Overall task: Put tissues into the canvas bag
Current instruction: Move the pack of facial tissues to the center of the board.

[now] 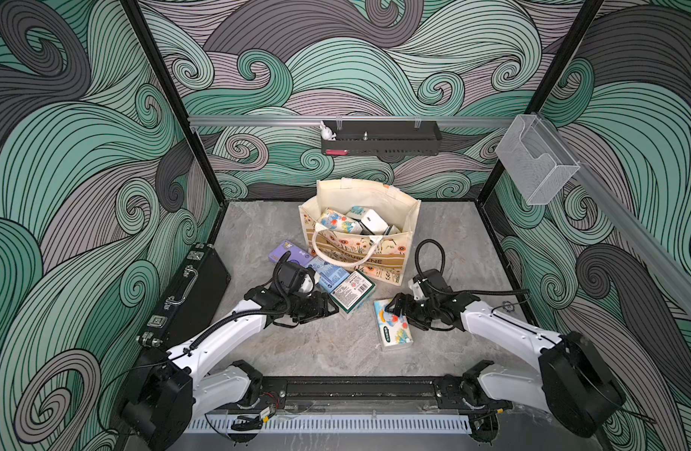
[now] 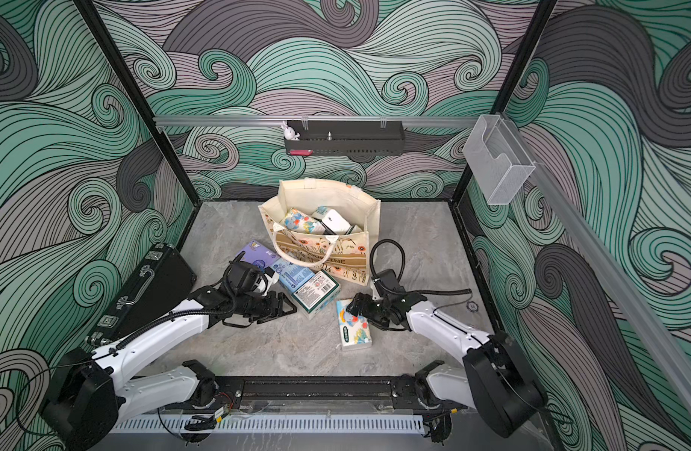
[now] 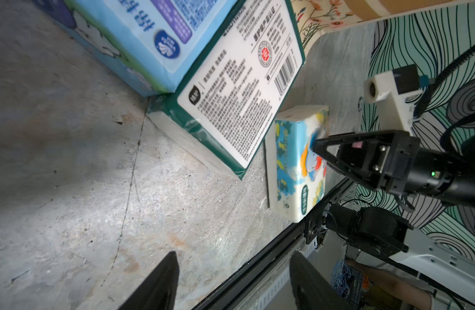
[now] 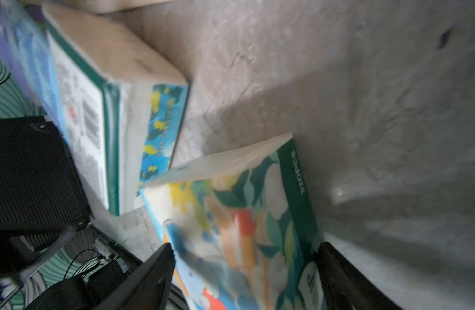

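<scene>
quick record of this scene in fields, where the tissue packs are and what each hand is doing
bag: upright, open, at the back
in bag: several packs
on table: purple pack, blue pack, green-white pack, floral pack
left hand: open, empty, beside green-white pack
right hand: astride floral pack, grip unclear
case: black, by the left wall

Glossy plastic-wrapped tissues (image 3: 231,102), matt cloth canvas bag (image 1: 371,255), stone-look table (image 1: 336,351)
</scene>
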Robot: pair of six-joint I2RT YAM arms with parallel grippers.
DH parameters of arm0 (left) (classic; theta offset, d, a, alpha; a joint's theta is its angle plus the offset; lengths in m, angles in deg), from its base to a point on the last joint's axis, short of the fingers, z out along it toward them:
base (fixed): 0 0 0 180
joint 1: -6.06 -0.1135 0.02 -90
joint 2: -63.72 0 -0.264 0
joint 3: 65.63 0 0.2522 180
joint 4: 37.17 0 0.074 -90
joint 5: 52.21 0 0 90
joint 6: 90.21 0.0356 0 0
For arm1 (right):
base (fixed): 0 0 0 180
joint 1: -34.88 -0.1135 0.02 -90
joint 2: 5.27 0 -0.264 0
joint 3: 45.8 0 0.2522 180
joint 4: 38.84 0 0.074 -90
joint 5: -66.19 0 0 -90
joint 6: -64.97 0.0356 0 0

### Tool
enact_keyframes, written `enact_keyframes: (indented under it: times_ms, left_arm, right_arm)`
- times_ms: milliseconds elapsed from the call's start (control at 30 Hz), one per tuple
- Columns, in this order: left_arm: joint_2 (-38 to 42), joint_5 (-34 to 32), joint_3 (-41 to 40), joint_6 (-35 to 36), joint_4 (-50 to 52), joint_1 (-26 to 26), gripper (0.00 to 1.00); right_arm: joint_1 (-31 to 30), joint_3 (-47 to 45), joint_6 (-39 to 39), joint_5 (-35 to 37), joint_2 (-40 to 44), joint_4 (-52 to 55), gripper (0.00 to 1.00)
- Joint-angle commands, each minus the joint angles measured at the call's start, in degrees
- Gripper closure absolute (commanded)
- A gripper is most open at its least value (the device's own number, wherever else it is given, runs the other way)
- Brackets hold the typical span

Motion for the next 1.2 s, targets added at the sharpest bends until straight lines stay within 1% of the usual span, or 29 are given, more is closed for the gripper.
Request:
enact_keyframes:
  times_ms: [0,100,133,233,367,467,633,733,800,900,967,1100,1167]
  left_arm:
    - [-2.36,1.31,3.09,-1.61,-2.88,0.97,0.32]
    - [-5.09,1.13,4.59,-2.06,-4.05,2.37,0.32]
    - [-6.02,1.13,5.2,-2.22,-4.34,2.95,0.32]
    - [-8.81,0.74,7.59,-2.25,-4.14,5.01,0.34]
    - [-11.32,-0.64,10.04,-2.9,-3.96,8.2,0.35]
    - [-13.14,-1.72,10.71,-4.43,-5.33,10.64,0.35]
    - [-17.78,-2.11,11.54,-7.04,-8.25,13.86,0.36]
    - [-19.27,-2.54,12.66,-7.18,-8.19,15.2,0.36]
    - [-19.71,-2.82,13.03,-7.11,-8.08,15.51,0.36]
    - [-20.39,-2.75,13.41,-6.81,-7.94,15.63,0.36]
    - [-20.76,-2.6,13.73,-6.53,-7.59,15.63,0.36]
    - [-21.11,-2.34,14.56,-5.53,-6.46,15.67,0.36]
    - [-21.2,-2.42,14.57,-5.26,-6.58,15.62,0.36]
  right_arm:
    - [-0.36,0.32,2.48,1.12,5.64,1.8,0.15]
    - [0.21,0.89,-1.21,5.77,10.43,7.64,0.13]
    - [0.76,0.99,-2.24,5.98,11.16,8.97,0.12]
    - [2.92,0.62,-4.33,4.94,12.94,11.27,0.11]
    - [5.4,-2.07,-5.47,2.6,15.35,10.65,0.1]
    - [7.24,-4.49,-5.47,-2.47,15.44,7.23,0.09]
    - [7.85,-6.01,-6.02,-10.46,14.02,3.55,0.12]
    - [7.73,-8.83,-1.3,-17.56,14.83,-5.31,0.13]
    - [7.5,-9.58,1.17,-20.7,14.59,-8.94,0.13]
    - [6.93,-9.03,2.48,-24.28,12.91,-10.81,0.13]
    - [6.79,-9.45,4.67,-26.6,12.36,-13.83,0.13]
    - [6.81,-9.73,7.83,-27.34,13.22,-16.58,0.12]
    - [6.85,-8.9,7.18,-27.48,13.17,-15.53,0.12]
